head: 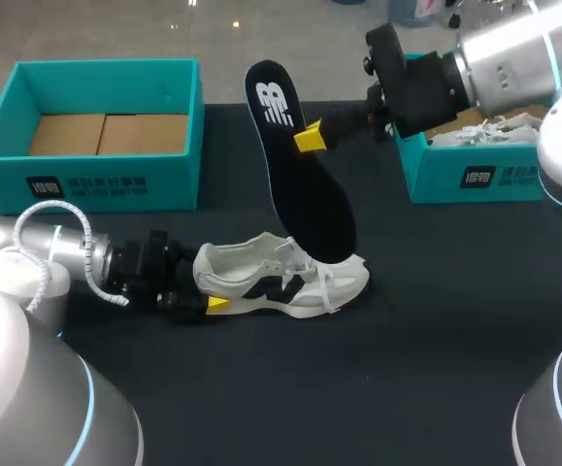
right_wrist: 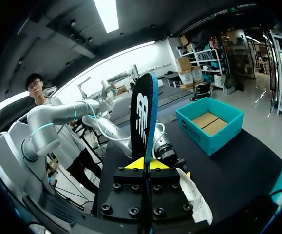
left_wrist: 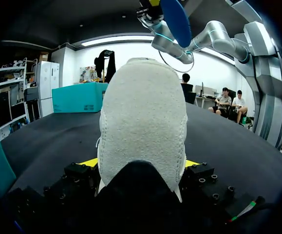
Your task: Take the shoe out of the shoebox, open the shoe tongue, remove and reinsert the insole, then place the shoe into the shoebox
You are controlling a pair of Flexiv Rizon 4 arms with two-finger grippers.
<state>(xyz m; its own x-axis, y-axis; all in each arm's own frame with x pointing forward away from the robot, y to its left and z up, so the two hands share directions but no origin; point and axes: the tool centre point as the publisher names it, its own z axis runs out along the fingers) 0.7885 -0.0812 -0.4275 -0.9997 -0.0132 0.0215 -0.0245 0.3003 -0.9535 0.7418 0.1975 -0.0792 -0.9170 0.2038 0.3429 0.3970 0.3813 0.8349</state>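
Left gripper (head: 213, 299) is low over the table (head: 407, 320), in from the left edge, and it's clamped on the heel of the white shoe (head: 290, 282). The left wrist view shows a yellow tip pressed to each side of that heel. The shoe sits upright on its sole around the middle of the table, toe pointing toward the right edge.

Up above, the right gripper (head: 310, 139) comes in from the far right corner with its fingers pinched on the black insole (head: 305, 189). It's gripped by one long edge near the heel end, standing almost on end and tilted. The insole's lower tip is in the air, well above the shoe.

The teal shoebox (head: 96, 180) stands open at the far left corner, well apart from the shoe, with cardboard showing inside. A second teal box (head: 465, 177) is at the far right edge, behind the right arm.
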